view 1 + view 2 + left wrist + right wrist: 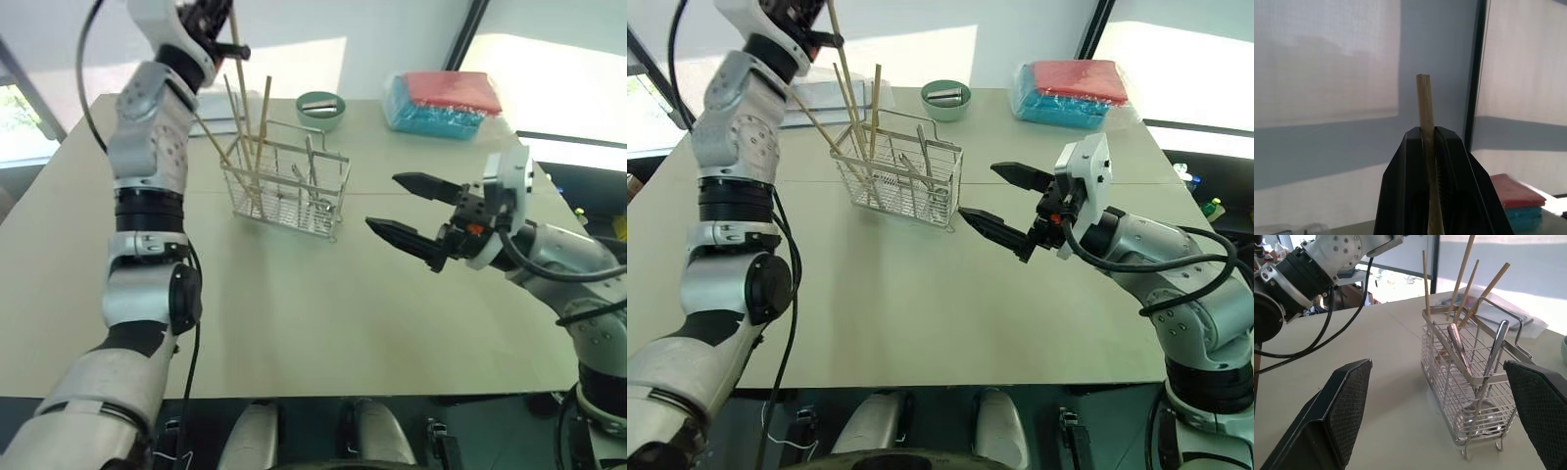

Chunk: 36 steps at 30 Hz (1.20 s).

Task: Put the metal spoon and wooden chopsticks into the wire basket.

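Note:
The wire basket (pixel 290 192) stands on the table, left of centre. Several wooden chopsticks (pixel 1465 289) lean upright in it, beside the metal spoon (pixel 1494 352), whose handle sticks up. High above the basket, my left gripper (pixel 233 41) is shut on one more chopstick (pixel 1424 105), which hangs down towards the basket's top. The stick's upper end pokes out past the fingertips (pixel 1411 139). My right gripper (pixel 411 217) hovers open to the right of the basket and holds nothing.
A small pale-green bowl (pixel 319 109) sits behind the basket. A wrapped red and blue pack (pixel 446 103) lies at the back right of the table (pixel 294 313), and a clear plastic bag (pixel 217 110) at the back left.

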{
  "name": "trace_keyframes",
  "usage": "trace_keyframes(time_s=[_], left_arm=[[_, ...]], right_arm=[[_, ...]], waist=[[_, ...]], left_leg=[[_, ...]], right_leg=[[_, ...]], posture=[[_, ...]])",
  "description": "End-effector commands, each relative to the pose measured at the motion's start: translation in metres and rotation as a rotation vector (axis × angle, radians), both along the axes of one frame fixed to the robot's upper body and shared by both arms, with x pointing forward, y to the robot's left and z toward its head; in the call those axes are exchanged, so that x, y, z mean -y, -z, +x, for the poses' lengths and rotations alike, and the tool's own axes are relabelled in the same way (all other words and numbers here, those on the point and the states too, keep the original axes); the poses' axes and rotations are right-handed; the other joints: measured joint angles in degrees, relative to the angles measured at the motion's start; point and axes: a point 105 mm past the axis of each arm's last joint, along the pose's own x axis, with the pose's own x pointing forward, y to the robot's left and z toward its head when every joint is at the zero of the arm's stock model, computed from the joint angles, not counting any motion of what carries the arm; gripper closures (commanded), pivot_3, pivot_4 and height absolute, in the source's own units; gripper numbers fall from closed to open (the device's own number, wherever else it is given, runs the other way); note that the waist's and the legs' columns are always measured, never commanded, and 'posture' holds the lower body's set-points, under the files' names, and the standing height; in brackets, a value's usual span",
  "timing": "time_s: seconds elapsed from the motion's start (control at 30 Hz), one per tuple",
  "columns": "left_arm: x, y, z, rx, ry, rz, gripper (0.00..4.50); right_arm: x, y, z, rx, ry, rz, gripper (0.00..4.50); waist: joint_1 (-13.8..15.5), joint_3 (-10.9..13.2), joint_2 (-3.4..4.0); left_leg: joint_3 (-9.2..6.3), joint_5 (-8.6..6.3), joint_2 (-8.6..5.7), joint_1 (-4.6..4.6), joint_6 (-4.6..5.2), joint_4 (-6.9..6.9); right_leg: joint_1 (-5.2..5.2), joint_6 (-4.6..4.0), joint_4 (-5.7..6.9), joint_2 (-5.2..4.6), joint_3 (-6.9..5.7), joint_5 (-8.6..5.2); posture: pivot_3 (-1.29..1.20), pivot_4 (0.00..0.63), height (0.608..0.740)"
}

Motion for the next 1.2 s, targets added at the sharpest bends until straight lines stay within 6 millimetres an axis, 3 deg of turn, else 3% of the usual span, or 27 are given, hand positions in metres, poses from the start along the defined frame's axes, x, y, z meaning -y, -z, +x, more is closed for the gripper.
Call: trace_keyframes(time_s=[0.03,0.2,0.23,0.43,0.53,0.63,0.77,0.83,1.0,1.07,1.2], left_arm=[[0.009,-0.001,-0.009,0.030,0.022,0.025,2.82],[0.007,0.002,-0.014,0.006,0.019,-0.005,0.20],[0.006,0.002,-0.015,0.004,0.016,-0.008,0.04],[-0.003,-0.011,-0.033,-0.013,0.058,-0.039,0.04],[-0.026,-0.026,-0.049,-0.041,0.112,0.041,0.04],[-0.048,-0.027,-0.069,-0.070,0.161,0.214,0.04],[-0.071,-0.002,-0.104,-0.128,0.226,0.517,0.04],[-0.084,0.021,-0.122,-0.204,0.251,0.644,0.04],[-0.095,0.055,-0.145,-0.301,0.262,0.781,0.04],[-0.089,0.070,-0.154,-0.311,0.266,0.790,0.04],[-0.086,0.082,-0.159,-0.312,0.244,0.789,0.04]], right_arm=[[0.002,-0.014,-0.002,0.062,0.016,0.018,0.02],[0.002,-0.014,0.000,0.060,0.018,0.020,0.02],[0.002,-0.014,0.000,0.060,0.017,0.022,0.02],[-0.001,-0.013,0.006,0.053,0.013,0.026,0.02],[0.002,-0.013,0.010,0.055,0.019,0.014,0.02],[0.009,-0.012,0.016,0.051,0.031,-0.009,0.02],[0.016,-0.010,0.023,0.050,0.044,-0.043,0.02],[0.019,-0.008,0.027,0.042,0.048,-0.057,0.02],[0.020,-0.001,0.029,0.021,0.024,-0.087,0.02],[0.019,0.003,0.029,0.009,0.011,-0.093,0.02],[0.014,0.004,0.028,0.014,-0.012,-0.095,0.02]], waist=[[-0.01,0.00,0.00],[-0.01,0.00,0.00],[-0.01,0.00,0.00],[-0.04,0.00,0.02],[-0.64,0.04,0.09],[-1.51,0.07,0.19],[-1.61,0.03,0.50],[-1.46,0.06,0.57],[-0.31,0.07,0.57],[-0.16,0.08,0.62],[0.07,0.07,0.61]], left_leg=[[-0.01,0.00,0.00,0.00,0.00,0.00],[-0.04,0.00,0.00,-0.04,0.00,0.00],[-0.04,0.00,0.00,-0.04,0.00,0.00],[-0.07,0.00,-0.01,-0.01,0.01,0.01],[-0.09,0.00,0.01,-0.02,0.01,-0.01],[-0.10,0.00,0.02,0.01,0.01,-0.08],[-0.04,-0.01,0.02,0.03,0.02,-0.10],[-0.01,-0.01,0.02,0.05,0.03,-0.09],[-0.13,-0.02,0.05,0.03,0.03,-0.06],[-0.13,-0.03,0.05,-0.01,0.04,-0.07],[-0.15,-0.05,0.03,-0.04,0.07,-0.08]], right_leg=[[0.00,0.00,0.00,0.00,0.00,0.00],[-0.04,-0.01,0.00,0.02,0.00,0.00],[-0.04,-0.01,0.00,0.02,0.00,0.00],[0.00,-0.01,0.00,0.02,0.00,0.00],[-0.06,-0.01,0.03,0.07,0.02,-0.01],[-0.09,-0.04,0.07,0.11,0.01,-0.02],[-0.06,-0.05,0.00,0.10,0.05,-0.03],[-0.05,-0.06,-0.02,0.07,0.08,-0.03],[-0.10,-0.26,-0.09,0.03,0.06,-0.14],[-0.13,-0.27,-0.13,-0.01,0.07,-0.15],[-0.12,-0.27,-0.11,-0.13,0.10,-0.14]], posture=[[0.00,0.150,0.667],[0.00,0.150,0.667],[0.00,0.150,0.667],[0.00,0.150,0.667],[0.00,0.150,0.667],[0.00,0.150,0.667],[0.00,0.150,0.667],[0.00,0.150,0.667],[0.00,0.150,0.667],[0.00,0.150,0.667],[0.00,0.150,0.667]])
